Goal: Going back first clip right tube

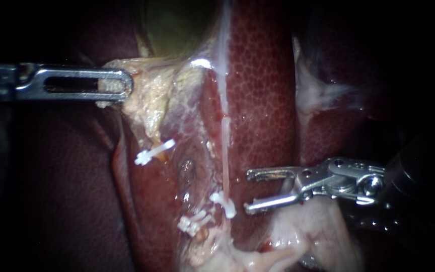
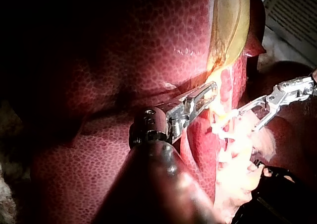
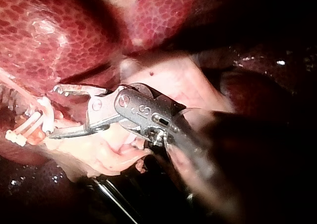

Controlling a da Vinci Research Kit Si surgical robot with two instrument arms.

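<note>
Three white clips show in the endoscope view, with one of your instruments on each side of them. Your left instrument comes in level from the left. Its slotted jaws are closed together on the pale tissue at the lower edge of the greenish gallbladder. Right of that grip, the upper clip lies slanted, and the lower clip sits among frayed tissue below it. Next comes the right tube, a thin pale strand running down beside the liver. The tube clip sits across its lower end. Just right of that clip and not touching it, your right instrument has its jaws spread wide with nothing between them. The right wrist view shows the same gap.
</note>
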